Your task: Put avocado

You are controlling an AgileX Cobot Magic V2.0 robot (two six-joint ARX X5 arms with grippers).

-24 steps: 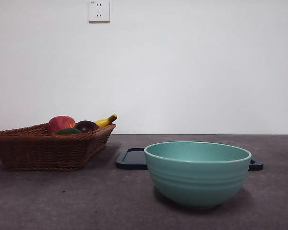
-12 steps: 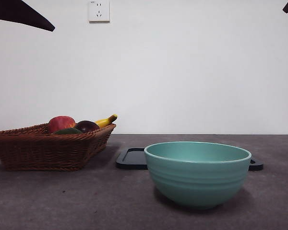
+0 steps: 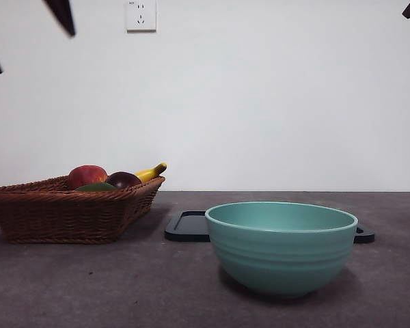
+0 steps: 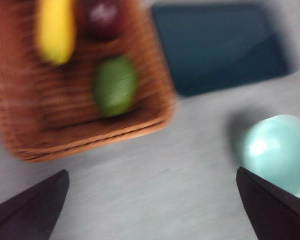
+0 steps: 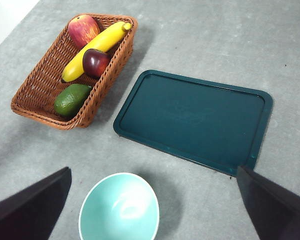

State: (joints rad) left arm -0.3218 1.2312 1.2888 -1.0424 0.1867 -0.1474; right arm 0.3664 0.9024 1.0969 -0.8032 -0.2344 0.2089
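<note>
Bowl: a mint-green bowl (image 3: 281,247) stands nearest on the grey desk (image 3: 89,287), empty.
Tray: a dark teal tray (image 5: 192,120) lies flat just behind the bowl.
Basket: a brown wicker basket (image 5: 32,97) sits beside the tray.
Avocado: the avocado (image 5: 71,99) lies in the basket's near end, apart from the plum (image 5: 95,62), banana (image 5: 94,50) and apple (image 5: 83,29).
Left fingers: the left gripper (image 4: 155,207) hangs above the basket, fingers spread wide, holding nothing.
Right fingers: the right gripper (image 5: 155,207) hangs high over bowl and tray, fingers wide apart, empty.
</note>
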